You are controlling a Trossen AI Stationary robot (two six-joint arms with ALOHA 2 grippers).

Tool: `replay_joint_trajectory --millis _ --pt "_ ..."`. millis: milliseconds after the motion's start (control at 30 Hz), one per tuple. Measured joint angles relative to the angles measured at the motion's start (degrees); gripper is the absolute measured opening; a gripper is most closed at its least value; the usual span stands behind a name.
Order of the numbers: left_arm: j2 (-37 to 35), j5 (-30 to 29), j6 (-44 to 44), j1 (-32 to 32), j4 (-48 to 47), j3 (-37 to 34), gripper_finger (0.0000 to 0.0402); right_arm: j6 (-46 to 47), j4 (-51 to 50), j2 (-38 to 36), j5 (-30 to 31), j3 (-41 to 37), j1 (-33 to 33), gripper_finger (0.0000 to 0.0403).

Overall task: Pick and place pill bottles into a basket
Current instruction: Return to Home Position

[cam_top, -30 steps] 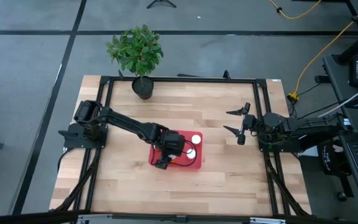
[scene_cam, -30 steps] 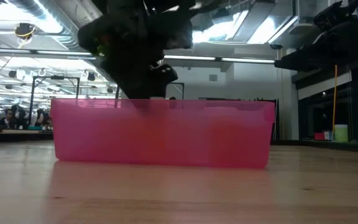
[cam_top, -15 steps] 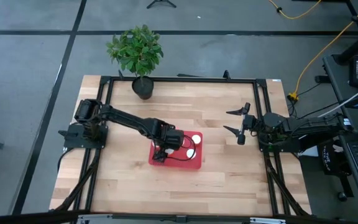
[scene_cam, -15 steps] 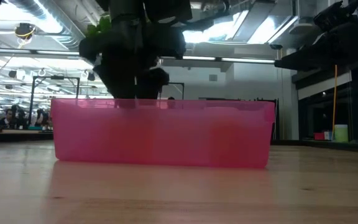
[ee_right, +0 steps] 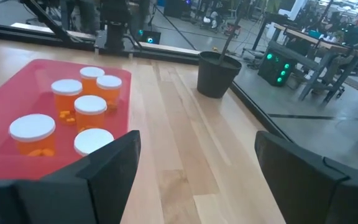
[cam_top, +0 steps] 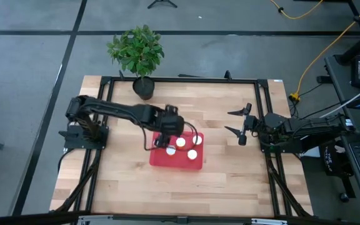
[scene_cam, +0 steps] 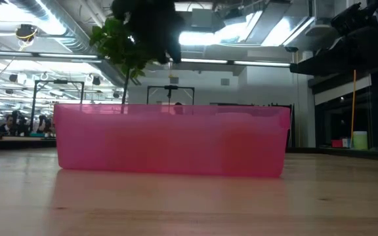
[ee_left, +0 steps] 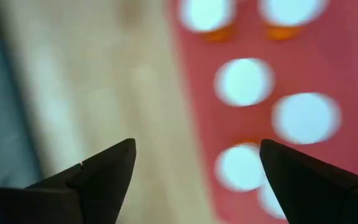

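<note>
Left arm [cam_top: 114, 112] is reaching out from its base at the desk [cam_top: 230, 181] edge. The left end effector [cam_top: 167, 128] is hovering above the far-left corner of the red tray [cam_top: 180, 164], fingers spread, carrying nothing. From table height it is sitting well clear of the tray rim.

All six bottles [ee_right: 91, 106] are standing upright inside the tray, caps on, bunched close together, and none are lying on the bare desk. Job looks done, only the move home remaining.

Risks as I'm reading them:
- If the left end effector is dipping while swinging back, a finger could clip a cap or the tray wall. The bottles are packed tight, so one tipping could be knocking its neighbours over.
- The plant pot [cam_top: 144, 88] is sitting at the far desk edge, just beyond the left arm, and a wide fold could be brushing the leaves.

Right end effector [cam_top: 237, 123] is parked near the right desk edge, spread, empty, well apart from the tray, nothing between them.
</note>
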Motion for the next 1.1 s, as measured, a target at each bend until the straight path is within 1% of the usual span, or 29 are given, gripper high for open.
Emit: replay_joint_trajectory --millis 133,233,300,433,533,600,700,767,800,900,1033,1067,1100 --pt "-5.12 -8.4 -3.75 1.77 -3.35 0.91 0.034 1.0 1.21 -0.02 0.39 0.0 0.0 0.0319" --pt "-11.55 -13.51 -8.73 3.45 -4.9 0.91 0.034 3.5 2.72 -0.04 0.39 0.0 0.0 0.0319" --pt "-17.05 -15.24 -12.31 4.72 -5.23 0.91 0.034 4.64 3.67 -0.04 0.37 0.0 0.0 0.0319" --pt "-29.08 -14.09 -19.24 7.25 -3.95 0.5 0.034 4.7 5.02 -0.04 0.37 0.0 0.0 0.0319" --pt "-37.89 -12.97 -22.29 8.78 -1.18 -1.8 0.0337 4.71 5.57 -0.04 0.35 0.0 0.0 0.0319" --pt "-42.96 -11.49 -21.68 9.46 0.62 -3.47 0.0331 4.63 5.79 -0.04 0.33 0.0 0.0 0.0319" --pt "-49.07 -8.49 -18.24 10.31 1.44 -5.28 0.032 4.69 5.73 -0.04 0.3 0.0 0.0 0.0319" --pt "-51.54 -5.51 -17.0 10.62 1.46 -5.51 0.031 4.3 5.67 -0.04 0.27 0.0 0.0 0.0319" --pt "-52.43 -5.44 -17.75 10.62 1.7 -5.51 0.0305 3.91 5.68 -0.04 0.26 0.0 0.01 0.0319" --pt "-53.89 -10.16 -20.88 10.6 2.03 -5.55 0.0295 3.01 5.62 -0.04 0.22 0.0 0.0 0.0319" --pt "-55.78 -20.81 -18.89 10.62 0.24 -5.6 0.0293 3.14 5.6 -0.04 0.23 0.0 0.0 0.0319" --pt "-56.27 -21.73 -18.2 10.62 -0.58 -5.6 0.0294 3.19 5.61 -0.04 0.24 0.0 0.0 0.0319" --pt "-56.8 -20.7 -17.23 10.62 -1.56 -5.6 0.0294 3.42 5.61 -0.04 0.24 0.0 0.0 0.0319"
